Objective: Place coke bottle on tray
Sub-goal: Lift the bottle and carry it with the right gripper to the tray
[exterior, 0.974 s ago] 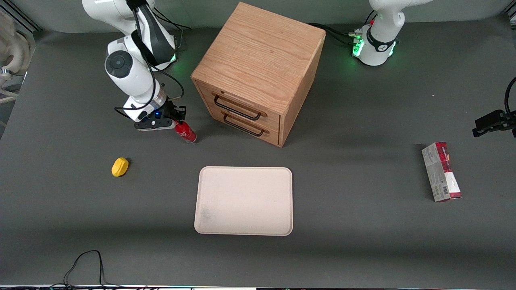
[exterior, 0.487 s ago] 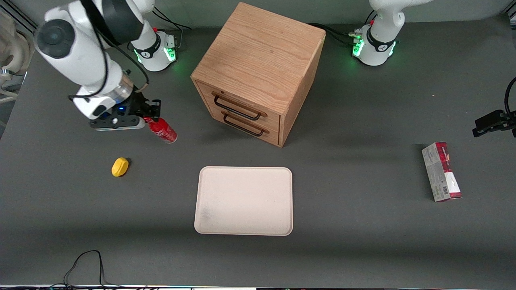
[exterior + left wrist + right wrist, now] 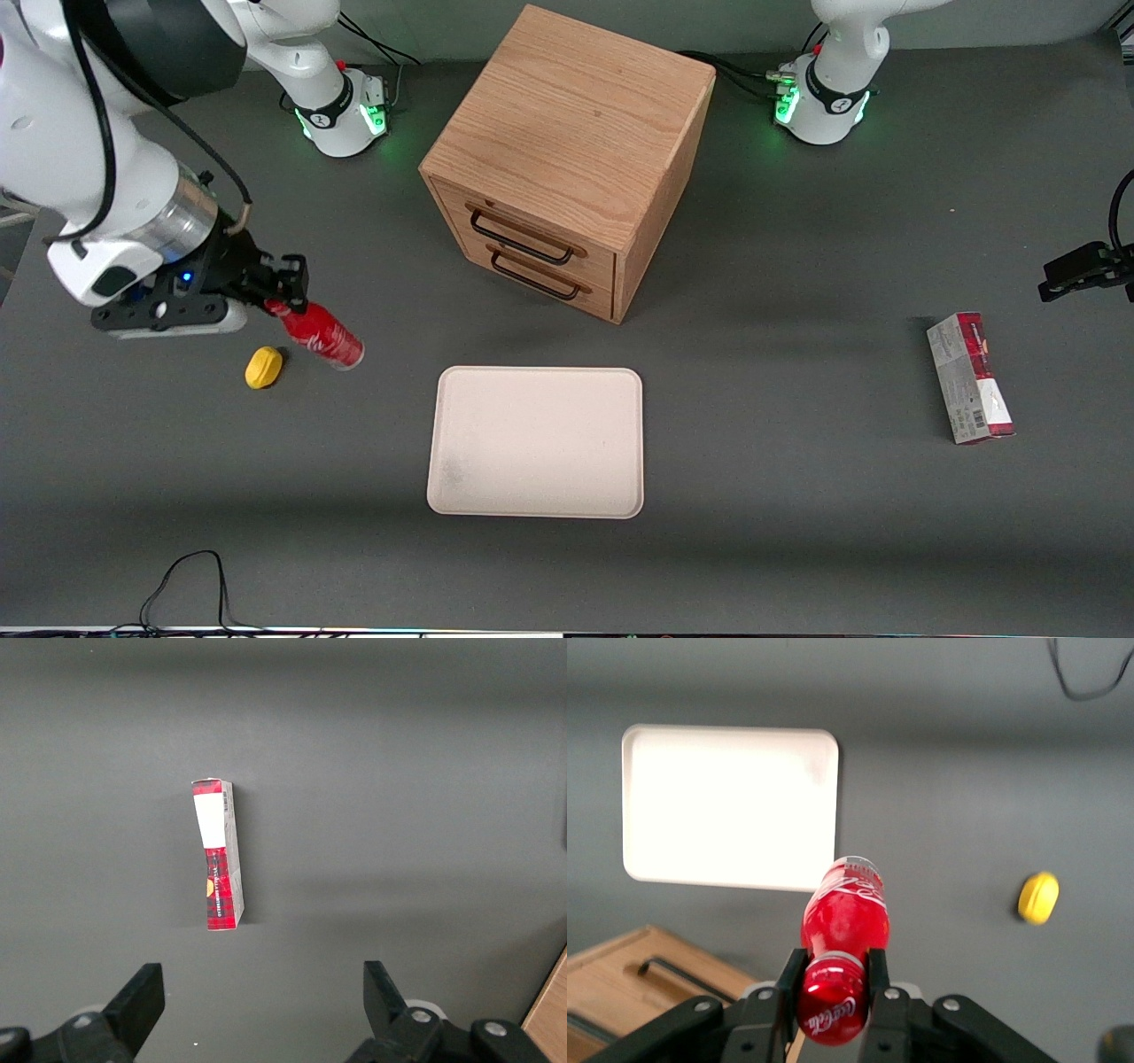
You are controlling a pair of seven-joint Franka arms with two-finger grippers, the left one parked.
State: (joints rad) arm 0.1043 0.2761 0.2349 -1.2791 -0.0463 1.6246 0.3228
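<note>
Aloft, gripper clamps coke bottle near tray.

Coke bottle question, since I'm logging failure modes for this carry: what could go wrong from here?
1. The gripper pinches the coke bottle only at its neck, and the body hangs free, so it might swing or slip on the way.
2. The tray has just a low rim; a bottle released tilted could tip and roll off.
3. The bottle hangs well clear of the yellow object, which only a low, stray sweep might knock.
</note>
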